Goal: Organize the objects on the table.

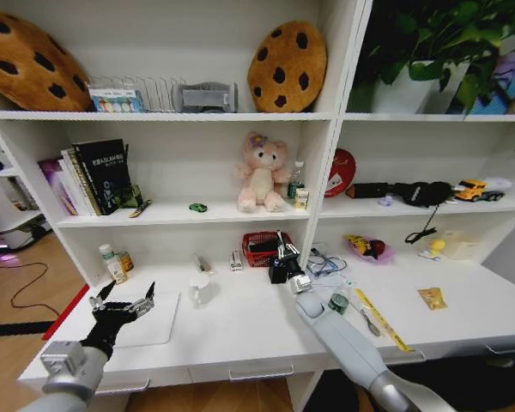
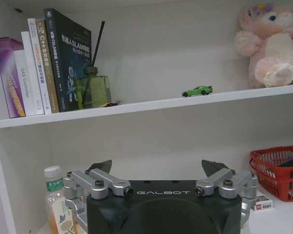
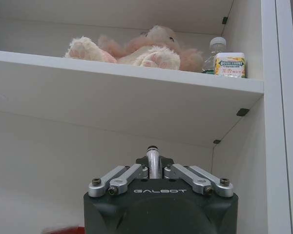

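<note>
The long white table [image 1: 240, 330] carries small items along its back edge, among them a red basket [image 1: 259, 247] near the middle. On the shelf above stands a pink bear [image 1: 261, 174], with a tiny green car [image 1: 197, 207] to its left. The left gripper [image 1: 120, 302] hangs over the table's left end with its fingers spread open. The right gripper [image 1: 285, 260] is beside the red basket, closed on a thin silver pen [image 3: 153, 161]. A small jar [image 1: 339, 302] stands near the right arm.
</note>
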### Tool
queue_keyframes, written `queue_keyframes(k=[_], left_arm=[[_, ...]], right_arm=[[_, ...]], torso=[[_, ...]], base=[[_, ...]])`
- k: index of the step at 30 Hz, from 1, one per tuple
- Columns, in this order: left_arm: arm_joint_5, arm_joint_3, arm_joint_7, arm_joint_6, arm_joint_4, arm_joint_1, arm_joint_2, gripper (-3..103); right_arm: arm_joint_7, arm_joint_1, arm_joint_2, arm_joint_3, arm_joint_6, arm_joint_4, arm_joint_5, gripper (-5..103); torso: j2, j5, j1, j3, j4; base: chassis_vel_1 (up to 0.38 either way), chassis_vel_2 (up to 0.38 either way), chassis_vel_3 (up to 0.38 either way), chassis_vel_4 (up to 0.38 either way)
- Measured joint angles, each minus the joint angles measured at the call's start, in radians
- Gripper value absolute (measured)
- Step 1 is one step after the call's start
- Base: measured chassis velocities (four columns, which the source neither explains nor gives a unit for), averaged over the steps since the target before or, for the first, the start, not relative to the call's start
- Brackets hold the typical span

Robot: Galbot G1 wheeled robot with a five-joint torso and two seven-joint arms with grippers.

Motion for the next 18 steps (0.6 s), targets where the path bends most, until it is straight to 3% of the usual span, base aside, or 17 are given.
queue_keyframes(k=[1,3,6,7,9,10,14,16,17,18], left_arm=[[0.0,0.0,0.0,0.0,0.0,0.0,0.0,100],[0.0,0.0,0.0,0.0,0.0,0.0,0.0,100],[0.0,0.0,0.0,0.0,0.0,0.0,0.0,100],[0.0,0.0,0.0,0.0,0.0,0.0,0.0,100],[0.0,0.0,0.0,0.0,0.0,0.0,0.0,100],[0.0,0.0,0.0,0.0,0.0,0.0,0.0,100],[0.0,0.0,0.0,0.0,0.0,0.0,0.0,100],[0.0,0.0,0.0,0.0,0.0,0.0,0.0,100],[0.0,0.0,0.0,0.0,0.0,0.0,0.0,100],[0.0,0.0,0.0,0.0,0.0,0.0,0.0,100]], right_arm=[[-0.009,0.001,-0.004,0.001,-0.005,-0.001,0.003,7],[-0.014,0.002,-0.004,0.002,-0.012,-0.003,0.006,16],[-0.015,0.002,0.001,0.002,-0.015,-0.007,0.011,21],[-0.015,0.002,0.002,0.003,-0.017,-0.01,0.011,32],[-0.015,0.003,0.002,0.002,-0.018,-0.011,0.012,32],[-0.016,0.004,0.002,0.002,-0.019,-0.012,0.013,42],[-0.015,0.002,-0.002,0.003,-0.027,0.002,0.022,54],[-0.007,-0.029,-0.048,0.011,-0.09,0.103,0.067,65],[-0.007,-0.029,-0.048,0.011,-0.09,0.103,0.067,65],[-0.017,-0.062,-0.099,0.019,-0.157,0.194,0.129,70]], torso=[[0.0,0.0,0.0,0.0,-0.0001],[0.0,0.0,0.0,0.0,-0.0003],[0.0,0.0,0.0,0.0,-0.0002],[0.0,0.0,0.0,0.0,0.0],[0.0,0.0001,0.0,0.0,0.0],[0.0,0.0,0.0,0.0,-0.0001],[0.0,0.0003,0.0,0.0,0.0],[0.0,0.0005,0.0,0.0,0.0001],[0.0,0.0005,0.0,0.0,0.0001],[0.0,0.0002,0.0,0.0,0.0001]], base=[[0.0,0.0,0.0,0.0],[0.0,0.0,0.0,0.0],[0.0,0.0,0.0,0.0],[0.0,0.0,0.0,0.0],[0.0,0.0,0.0,0.0],[0.0,0.0,0.0,0.0],[0.0,0.0,0.0,0.0],[0.0,0.0,0.0,0.0],[0.0,0.0,0.0,0.0],[0.0,0.0,0.0,0.0]])
